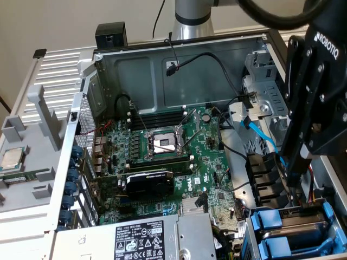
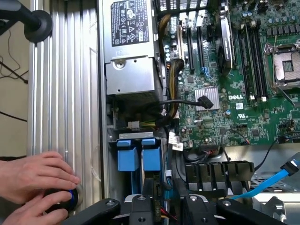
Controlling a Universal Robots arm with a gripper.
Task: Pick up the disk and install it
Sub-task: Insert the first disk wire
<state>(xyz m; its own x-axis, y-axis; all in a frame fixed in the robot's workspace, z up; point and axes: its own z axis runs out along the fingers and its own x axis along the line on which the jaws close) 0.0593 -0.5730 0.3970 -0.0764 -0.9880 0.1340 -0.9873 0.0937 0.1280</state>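
well, the whole matter sits in one corner of the case (image 1: 141,70). the end effector (image 1: 293,174) hangs over the drive bay (image 1: 249,230) at the exterior view's lower right, pointing down. the disk (image 1: 270,222) lies just beneath it with its blue carrier showing. two blue-framed units sit side by side in that bay (which of the pair is the task's own i cannot tell). both look lodged in their slots rather than lifted clear.

judging from the exterior view, the disk's long axis runs from its blue handle toward the exterior view's right. that would put the end effector over the body of the disk and not over the handle. in the wrist view the two blue handles (image 2: 139,157) stand just ahead of the end effector, between it and the power supply (image 2: 131,28).

whether the end effector is wide, narrow or clamped on anything i cannot tell, because its tip is lost among cables (image 1: 297,194). i cannot say either whether it touches the disk or hangs clear of it.

a person's hands (image 2: 33,180) rest on a blue-lit knob (image 2: 68,199) outside the case, well apart from the bay.
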